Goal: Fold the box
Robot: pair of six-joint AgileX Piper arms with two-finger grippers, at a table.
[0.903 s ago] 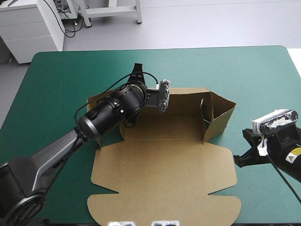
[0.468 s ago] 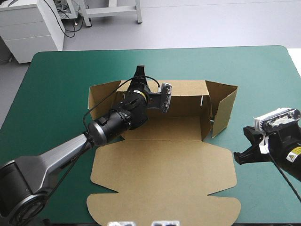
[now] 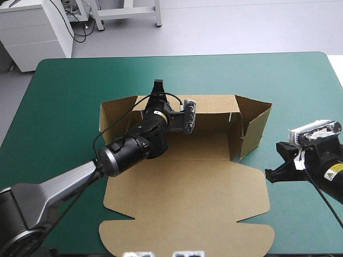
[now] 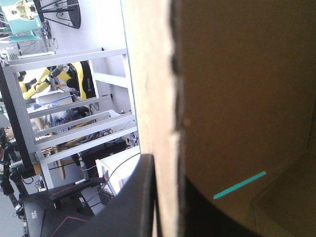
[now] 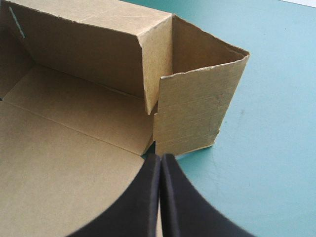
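Teal-green counter (image 3: 64,85) carries the brown box (image 3: 187,145) at its middle, lid (image 3: 187,209) flat nearest, back wall (image 3: 211,115) and side flaps raised beyond. The right gripper (image 5: 159,163) sits just beside the right flap (image 5: 192,113), jaws pressed together, holding nothing. Farther off, the left gripper (image 3: 157,87) pinches the back wall's top edge between its jaws.

Overhead and close wrist views share box (image 3: 187,201).

Black right gripper (image 5: 160,158); grey-and-black left arm (image 3: 120,154)
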